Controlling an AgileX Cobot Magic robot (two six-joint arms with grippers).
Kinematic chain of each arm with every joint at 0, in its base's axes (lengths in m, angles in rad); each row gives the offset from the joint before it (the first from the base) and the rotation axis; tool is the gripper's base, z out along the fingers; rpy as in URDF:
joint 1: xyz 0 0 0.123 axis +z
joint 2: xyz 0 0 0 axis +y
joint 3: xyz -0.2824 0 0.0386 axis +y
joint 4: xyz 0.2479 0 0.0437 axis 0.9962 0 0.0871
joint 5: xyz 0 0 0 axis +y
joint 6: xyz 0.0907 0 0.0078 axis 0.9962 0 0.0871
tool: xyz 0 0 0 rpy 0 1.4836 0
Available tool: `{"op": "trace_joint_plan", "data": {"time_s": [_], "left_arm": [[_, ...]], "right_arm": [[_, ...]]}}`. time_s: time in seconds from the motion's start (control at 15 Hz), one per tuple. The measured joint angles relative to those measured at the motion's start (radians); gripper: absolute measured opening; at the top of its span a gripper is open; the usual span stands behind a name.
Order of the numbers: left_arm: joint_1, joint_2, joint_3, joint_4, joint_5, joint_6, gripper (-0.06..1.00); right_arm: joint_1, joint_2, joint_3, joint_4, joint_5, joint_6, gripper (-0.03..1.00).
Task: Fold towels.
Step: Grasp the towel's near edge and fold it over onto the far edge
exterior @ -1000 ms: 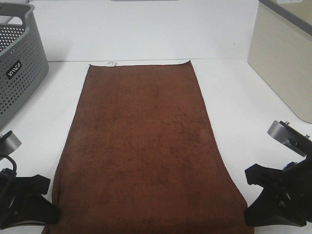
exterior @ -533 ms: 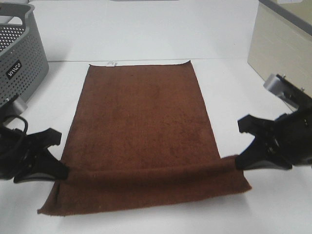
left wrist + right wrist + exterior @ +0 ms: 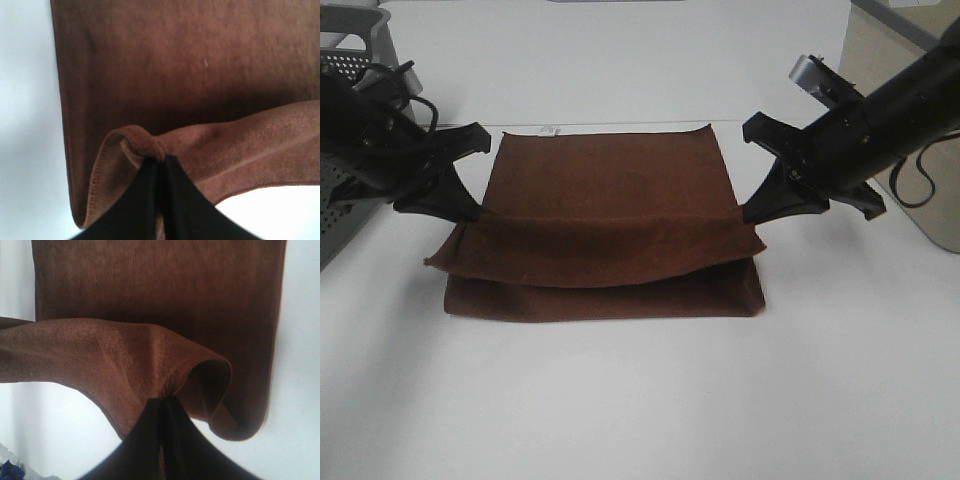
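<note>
The dark reddish-brown towel [image 3: 605,180] lies on the white table, its near half lifted and carried back over the far half. A small white tag [image 3: 548,130] sits at its far edge. My left gripper [image 3: 468,214] is shut on the towel's near left corner [image 3: 145,145], held above the table. My right gripper [image 3: 750,215] is shut on the near right corner [image 3: 172,385]. The lifted edge sags between them over the fold [image 3: 600,295].
A grey perforated basket [image 3: 350,60] stands at the far left behind my left arm. A beige bin [image 3: 880,90] stands at the far right behind my right arm. The white table [image 3: 640,400] extends in front of the towel.
Both grippers have lifted the towel's near corners and carried them away from the front edge toward the far edge. The towel has gone from flat to half folded over itself.
</note>
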Motion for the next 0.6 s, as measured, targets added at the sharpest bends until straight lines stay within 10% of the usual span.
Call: {"op": "trace_joint_plan", "data": {"time_s": [0.6], "left_arm": [[0.004,0.367,-0.504,0.042,-0.197,-0.049,0.01]], "right_arm": [[0.000,0.434,-0.722,-0.208,0.053,0.155,0.00]]}}
